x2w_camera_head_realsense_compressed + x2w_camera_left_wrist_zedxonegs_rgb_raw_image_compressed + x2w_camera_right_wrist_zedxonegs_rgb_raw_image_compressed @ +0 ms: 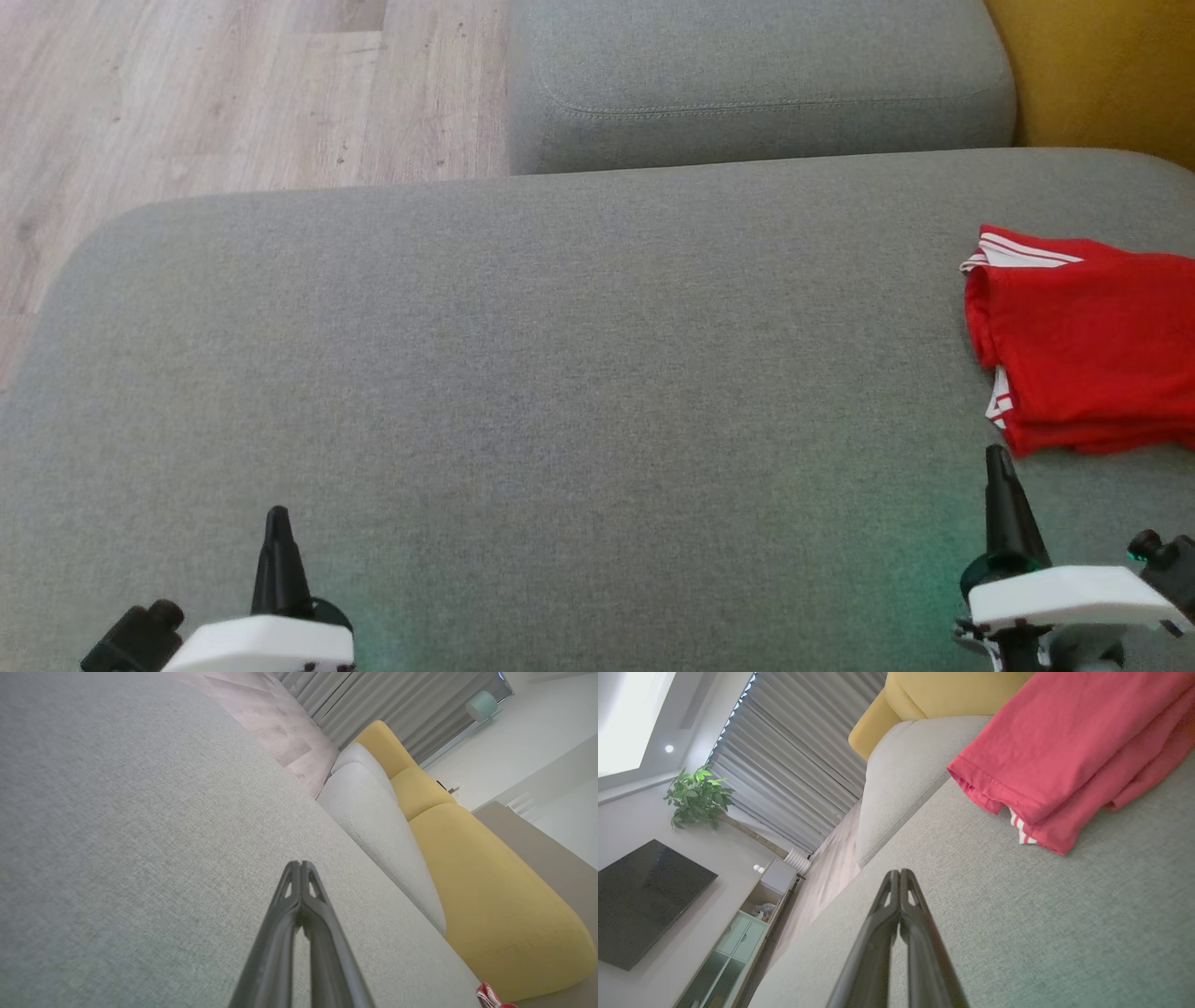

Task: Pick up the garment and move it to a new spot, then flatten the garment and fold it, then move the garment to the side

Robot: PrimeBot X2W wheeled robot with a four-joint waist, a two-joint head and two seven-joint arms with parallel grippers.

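The garment [1088,341] is red with white stripes and lies folded at the right edge of the grey sofa seat [560,373]. In the right wrist view the garment [1064,751] fills the upper right, its layered hems facing me. My right gripper [997,455] [899,872] is shut and empty, its tip just short of the garment's near edge. My left gripper [277,513] [300,864] is shut and empty over bare seat at the lower left. A red corner of the garment [488,996] peeks in at the left wrist view's bottom right.
A second grey cushion [756,84] sits behind the seat, with a yellow cushion [1102,75] at the far right. Wooden floor [215,93] lies beyond the seat's left and far edges. A TV [640,900], cabinet and plant [698,798] stand across the room.
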